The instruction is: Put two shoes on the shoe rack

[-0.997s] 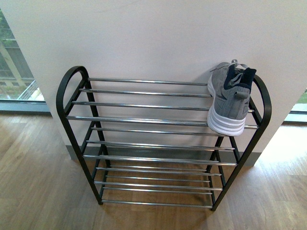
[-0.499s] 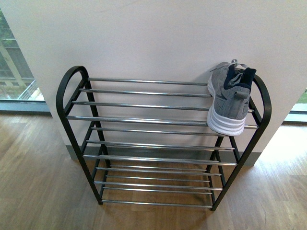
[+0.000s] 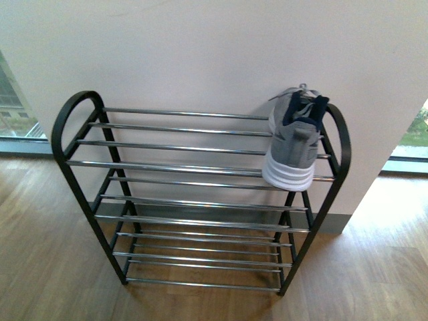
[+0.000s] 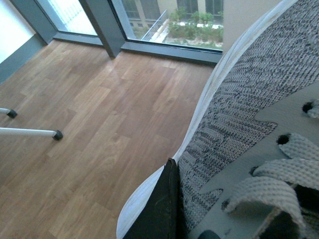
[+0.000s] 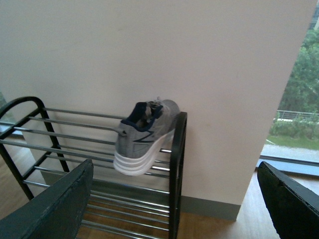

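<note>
Wood floor and white wall are framing the rack in the front view. One sneaker is resting on the top tier at the 3 o'clock end, heel facing the camera. Only the left wrist view is showing the second sneaker, which the left gripper is clamping above the floor. The right gripper is hanging spread wide, holding nothing, facing the rack. Compared with half a second ago, rack and sneaker are sitting further toward 9 o'clock in the front view.
</note>
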